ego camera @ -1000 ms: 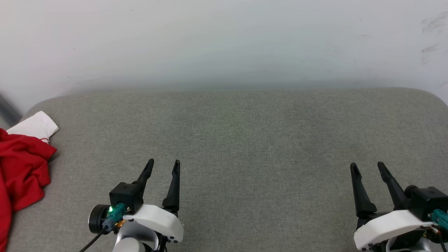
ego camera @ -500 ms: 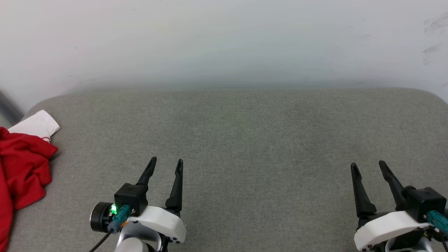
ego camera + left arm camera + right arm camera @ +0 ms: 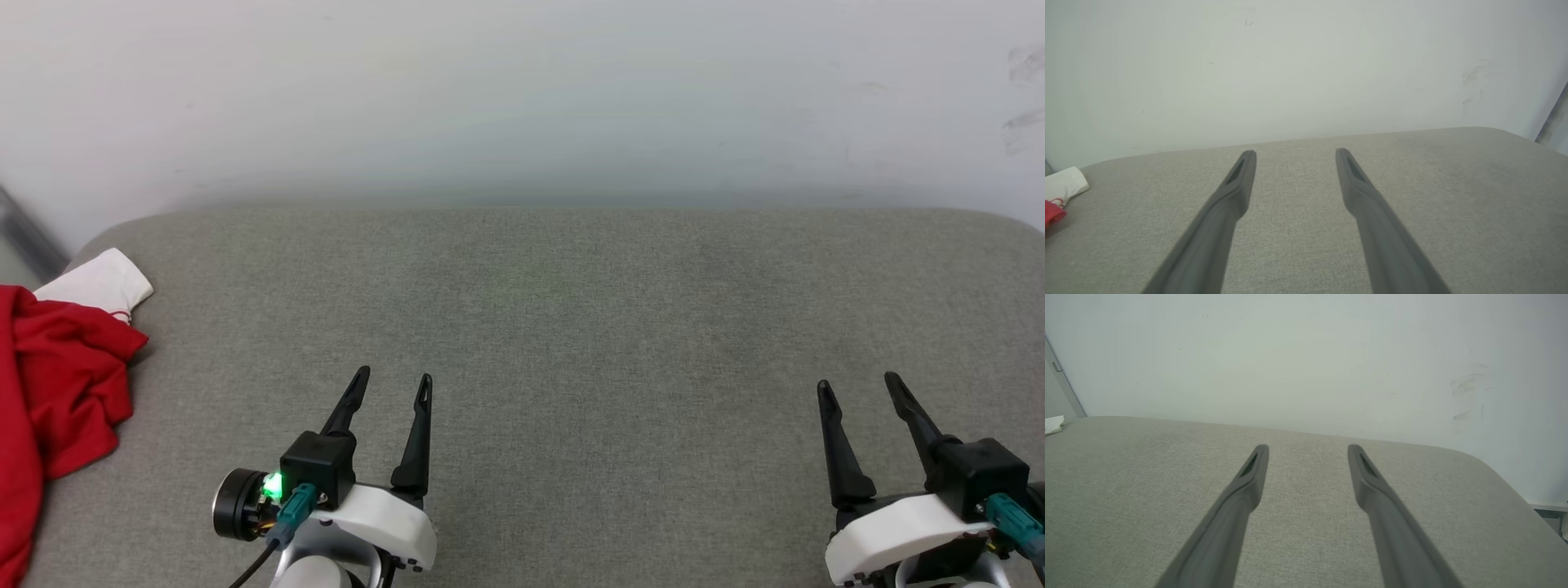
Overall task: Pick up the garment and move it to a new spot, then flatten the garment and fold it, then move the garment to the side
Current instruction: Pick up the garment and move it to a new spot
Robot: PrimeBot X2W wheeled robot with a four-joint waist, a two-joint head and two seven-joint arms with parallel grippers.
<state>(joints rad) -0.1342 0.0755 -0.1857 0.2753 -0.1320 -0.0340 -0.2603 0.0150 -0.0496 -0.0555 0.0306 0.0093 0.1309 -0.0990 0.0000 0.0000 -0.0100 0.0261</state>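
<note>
Red garment (image 3: 61, 384) lying crumpled, perhaps overhanging grey cushion's (image 3: 612, 310) left edge, left gripper (image 3: 394, 376) and right gripper (image 3: 857, 380) hovering, jaws gaping empty.

A grey woven pad (image 3: 571, 310) with rounded corners lies below a pale wall (image 3: 522, 98) and meets it along its far edge. Faint dark scuffs (image 3: 1022, 131) mark the wall's right side. A grey strip (image 3: 26, 238), perhaps a door frame, slants at far left.

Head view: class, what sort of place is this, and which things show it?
Probably a plain indoor workroom: a grey fabric-covered cushion against a bare white wall, the garment crumpled at its left end.
</note>
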